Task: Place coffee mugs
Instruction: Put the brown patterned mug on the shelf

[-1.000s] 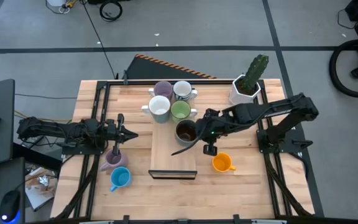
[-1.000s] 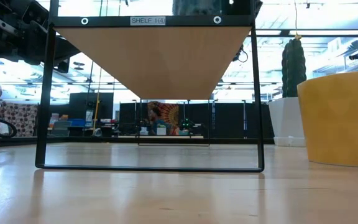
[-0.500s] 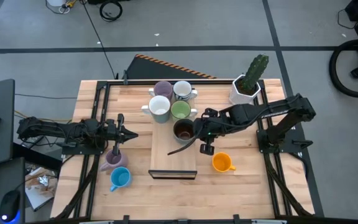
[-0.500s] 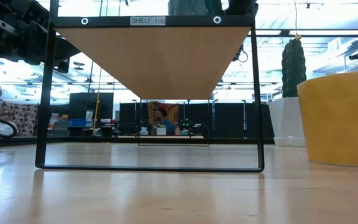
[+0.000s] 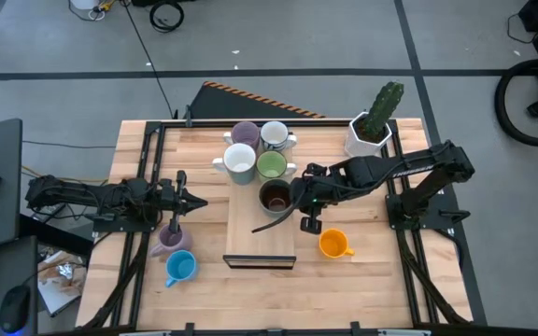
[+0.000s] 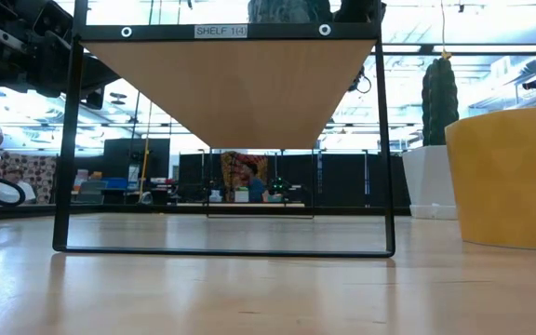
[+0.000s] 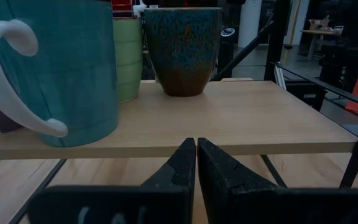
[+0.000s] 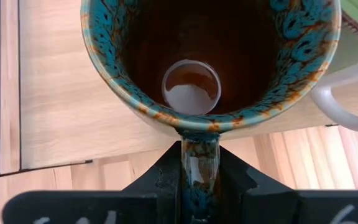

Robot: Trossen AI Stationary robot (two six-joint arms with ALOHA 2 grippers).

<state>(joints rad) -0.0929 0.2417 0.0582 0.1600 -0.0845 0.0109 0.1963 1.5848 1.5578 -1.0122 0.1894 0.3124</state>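
While the right gripper (image 5: pixel 299 198) squeezes the handle of the dark brown mug (image 5: pixel 277 196), that mug stands upright on the wooden shelf (image 5: pixel 261 238) in the middle of the table (image 5: pixel 381 280). From above, the mug lies at about nine o'clock from the gripper, and its handle sticks out toward three o'clock, straight into the fingers. In the right wrist view the handle (image 8: pixel 199 171) sits snug between the two dark fingers, so the right gripper is narrow and holding the mug by its handle. Four more mugs sit close together on the shelf at about twelve o'clock from the brown one: a purple mug (image 5: pixel 245 133), a grey mug (image 5: pixel 275 136), a white mug (image 5: pixel 240 161) and a light green mug (image 5: pixel 271 166), which almost touches the brown one. The next move, I think, is to let go and pull the arm back toward three o'clock, along the line of the handle, so the mug does not tip or bump the green one. The orange mug (image 5: pixel 333 245) waits on the table near the right arm, at about five o'clock from the gripper, so the right arm is nearer to it. The left gripper (image 5: pixel 192 200) is pinched together with nothing in it, resting at the nine o'clock side, just above another purple mug (image 5: pixel 170 237) and the blue mug (image 5: pixel 180 268).
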